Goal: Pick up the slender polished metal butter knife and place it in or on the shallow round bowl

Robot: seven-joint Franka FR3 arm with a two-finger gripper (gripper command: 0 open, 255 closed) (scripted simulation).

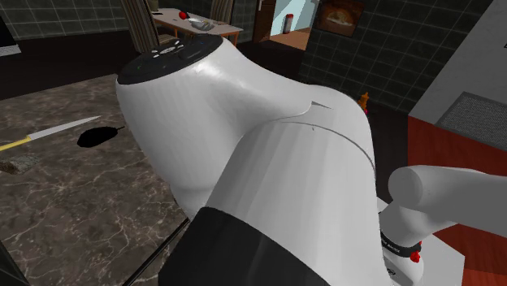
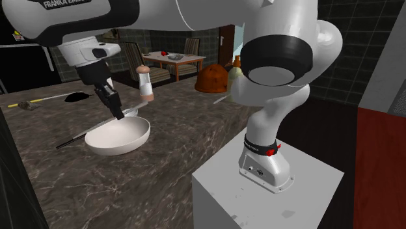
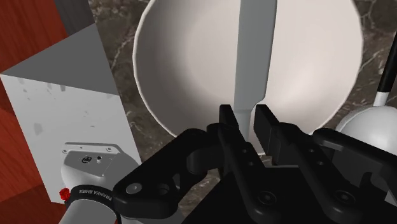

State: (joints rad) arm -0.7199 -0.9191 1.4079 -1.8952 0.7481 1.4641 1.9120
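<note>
My black gripper (image 2: pixel 119 116) hangs over the far rim of a shallow white round bowl (image 2: pixel 130 144) on the dark marble counter. It is shut on a slender grey butter knife (image 3: pixel 254 57). The fingers (image 3: pixel 227 121) clasp the knife near its narrow neck. Its flat blade reaches out across the bowl's (image 3: pixel 159 76) hollow, a little above it. In the second exterior view the knife (image 2: pixel 91 131) shows as a thin slanted line running from the fingers toward that view's lower left.
A shaker (image 2: pixel 146 83) and a brown-orange pot (image 2: pixel 211 79) stand behind the bowl. A black-handled ladle (image 3: pixel 366 124) lies beside the gripper. A yellow-handled knife (image 1: pixel 49 132) and a black object (image 1: pixel 97 136) lie farther off. The white arm (image 1: pixel 244 122) blocks much of the shoulder view.
</note>
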